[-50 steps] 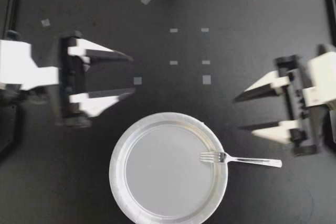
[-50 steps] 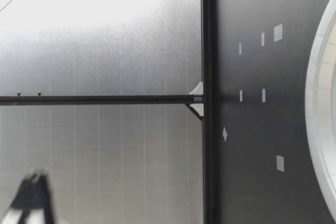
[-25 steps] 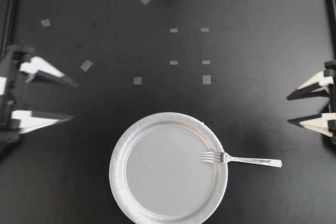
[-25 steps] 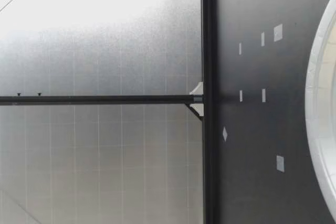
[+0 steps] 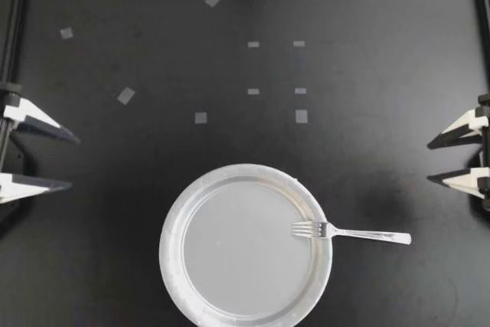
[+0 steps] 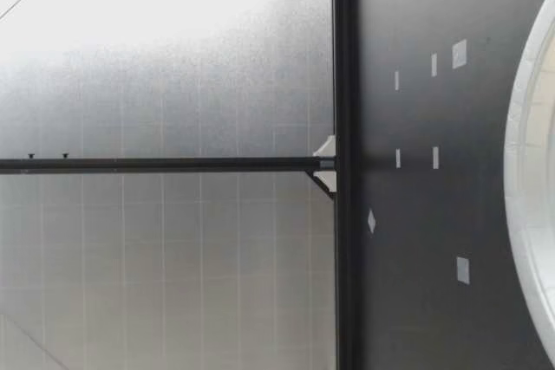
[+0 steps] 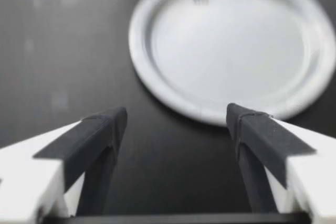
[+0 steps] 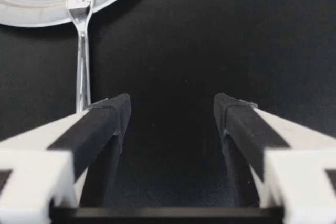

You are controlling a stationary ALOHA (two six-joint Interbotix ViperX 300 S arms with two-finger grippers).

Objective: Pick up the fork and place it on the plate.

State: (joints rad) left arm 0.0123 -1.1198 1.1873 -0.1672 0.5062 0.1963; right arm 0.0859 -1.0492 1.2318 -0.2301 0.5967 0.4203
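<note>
At the left edge of the top view our left claw (image 5: 73, 162) hangs released, fingers wide apart with nothing between them, well apart from everything else. In the lower centre sits the plate (image 5: 230, 258), the only container here, and all it holds is the fork's tines. It looks like a thin disposable plate, so we judge it light and apt to skid or tip if its rim is pressed. The fork (image 5: 351, 232) lies at the plate's right side, tines over the rim and pointing inward, handle running out rightward above the black table (image 5: 360, 51), so only its head is on the plate. It looks slim, glossy and stiff, and we expect it to be light, slippery and hard to get under. The best hold, we judge, is across the narrow handle about midway, outside the rim. At the right edge our right claw (image 5: 429, 162) is likewise released and empty. In its wrist view the fork lies ahead, in line with one finger.
</note>
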